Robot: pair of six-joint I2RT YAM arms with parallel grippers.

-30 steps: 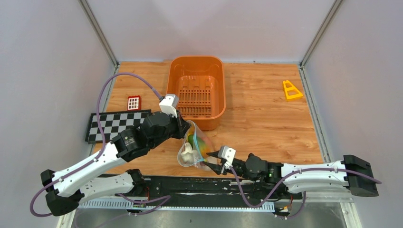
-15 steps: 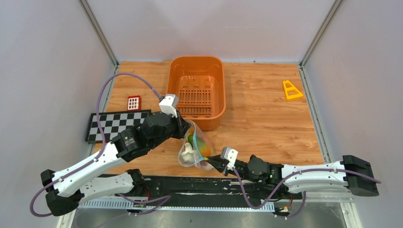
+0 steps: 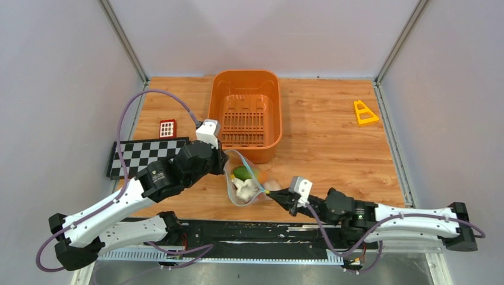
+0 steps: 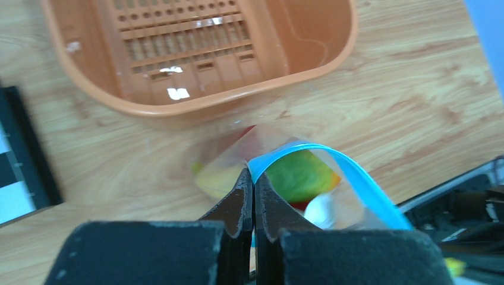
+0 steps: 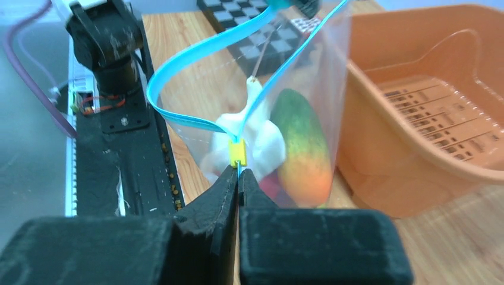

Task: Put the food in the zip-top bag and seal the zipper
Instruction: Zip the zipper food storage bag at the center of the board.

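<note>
The clear zip-top bag (image 3: 246,184) hangs between my two grippers just in front of the orange basket. Inside it lie a green-orange fruit (image 5: 303,148), a white garlic-like piece (image 5: 261,139), a red piece and a yellow piece (image 4: 217,178). Its blue zipper strip (image 5: 196,56) gapes open in a loop. My left gripper (image 4: 252,175) is shut on one end of the zipper (image 4: 333,163). My right gripper (image 5: 238,173) is shut on the other end, just below the small yellow slider (image 5: 238,153).
The orange slotted basket (image 3: 245,113) stands right behind the bag. A red grid block (image 3: 167,128) and a checkerboard mat (image 3: 145,155) lie at the left. A yellow triangle (image 3: 364,113) lies at the far right. The black base rail (image 3: 249,231) runs along the near edge.
My right gripper has moved right and slightly up, pulling its end of the bag with it. The bag has stretched wider and flatter. My left arm has shifted a little left.
</note>
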